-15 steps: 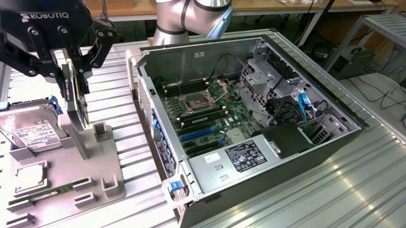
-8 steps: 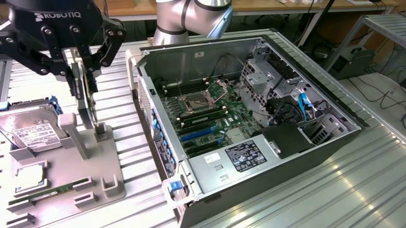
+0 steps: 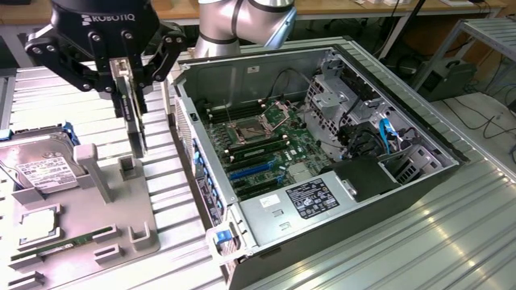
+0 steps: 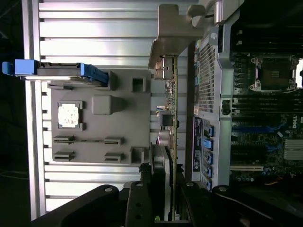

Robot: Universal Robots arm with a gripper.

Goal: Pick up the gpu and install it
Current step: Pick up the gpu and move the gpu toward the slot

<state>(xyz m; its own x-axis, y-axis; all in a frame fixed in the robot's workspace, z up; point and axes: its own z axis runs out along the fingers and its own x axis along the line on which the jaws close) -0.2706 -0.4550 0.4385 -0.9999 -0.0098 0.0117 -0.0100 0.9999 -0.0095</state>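
Observation:
The gpu [image 3: 137, 130] hangs on edge, a thin dark card, between the fingers of my gripper [image 3: 125, 81], which is shut on its upper end. It hovers above the grey parts tray [image 3: 113, 199], just to the exterior view's left of the open computer case [image 3: 322, 254]. In the wrist view the gpu [image 4: 171, 109] shows edge-on, running out from my gripper [image 4: 173, 189], with its pale metal bracket [image 4: 177, 33] at the far end. The card lies alongside the case's perforated outer wall [image 4: 206, 75], outside the case.
On the tray sit a hard drive [image 3: 36, 166] in a blue carrier, a CPU chip [image 3: 36, 223] and a green RAM stick [image 3: 48, 248]. Inside the case are the motherboard [image 3: 266, 145], blue slots [image 3: 250, 172], a power supply [image 3: 310, 202] and cables [image 3: 379, 136].

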